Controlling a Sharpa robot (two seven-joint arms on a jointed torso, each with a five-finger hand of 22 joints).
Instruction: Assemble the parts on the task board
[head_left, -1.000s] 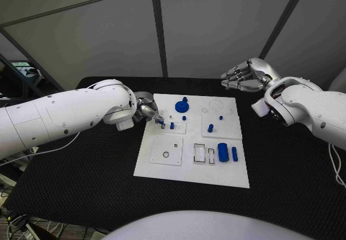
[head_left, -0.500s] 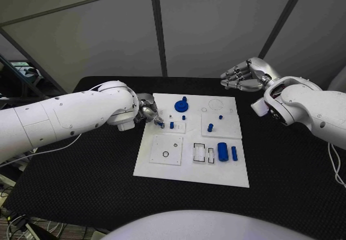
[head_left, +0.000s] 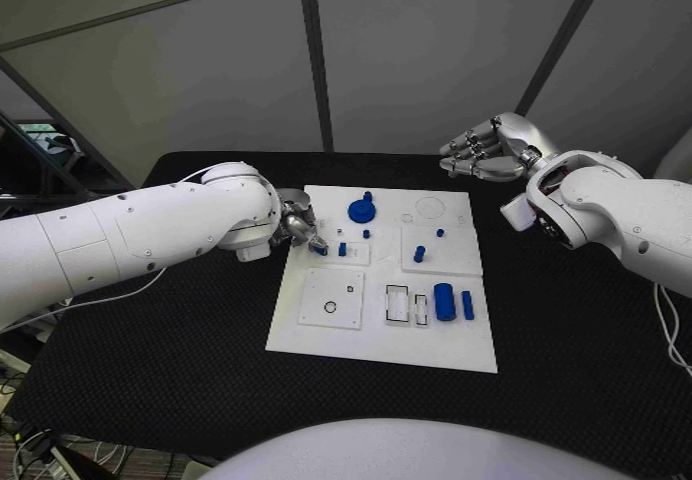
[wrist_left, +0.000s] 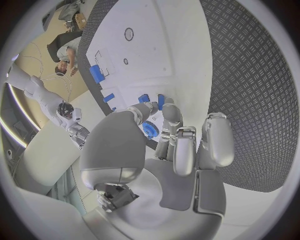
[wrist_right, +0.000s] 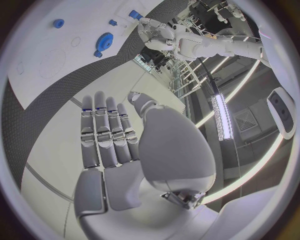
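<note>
Since the earlier frames, your left hand (head_left: 303, 228) is edging a little further over the far-left corner region of the task board (head_left: 387, 345), its fingertips now sitting at a small blue part (head_left: 320, 249) on the board's upper-left inset plate; your right hand (head_left: 486, 150) is keeping its place beyond the board's far-right corner. You are seeing the left hand with fingers curled down toward the board: in the left wrist view the fingertips (wrist_left: 170, 116) are closing around small blue pieces (wrist_left: 145, 98), and they are touching or pinching one, though you cannot tell from these pictures whether it is truly held. You are seeing the right hand (wrist_right: 109, 135) lifted off the black table (head_left: 188, 350), its fingers lying straight and side by side, grasping nothing. Relative to the task board, you are finding a round blue gear-like part (head_left: 364, 211) near its far edge, just beside the left hand; a short blue peg (head_left: 420, 255) is standing near the board's middle; a thick blue cylinder (head_left: 444, 302) and a thin blue bar (head_left: 467, 304) are lying side by side toward its right edge. The board itself is lying flat in the middle of the table, between your two arms.
</note>
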